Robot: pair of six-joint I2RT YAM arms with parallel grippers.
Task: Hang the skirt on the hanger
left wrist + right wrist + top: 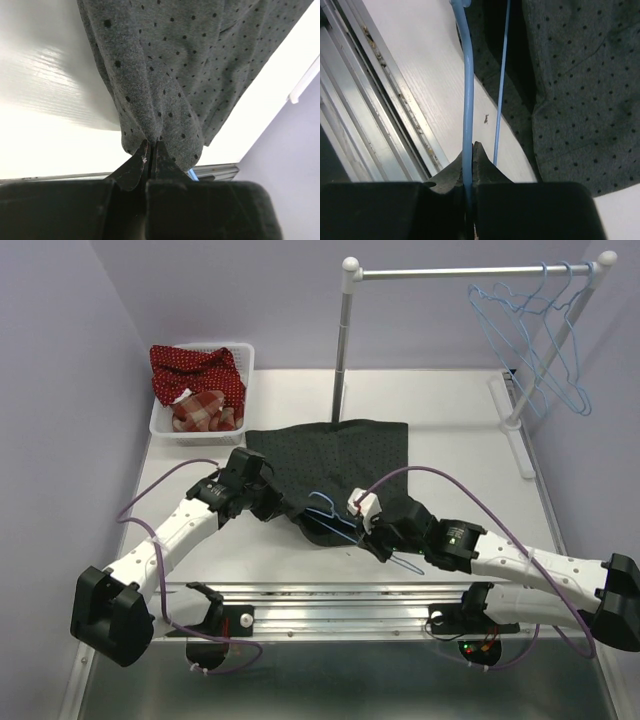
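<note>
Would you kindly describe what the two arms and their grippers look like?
The left arm and right arm have white link casings dotted with dark screws, black joints and blocky black bases. A purple cable loops along each. The left gripper and right gripper are matte black with tapering fingers; a small white block sits by the right one.

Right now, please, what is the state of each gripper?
Left gripper: closed, pinching a fold of the skirt.
Right gripper: closed on the wire of the hanger.
</note>
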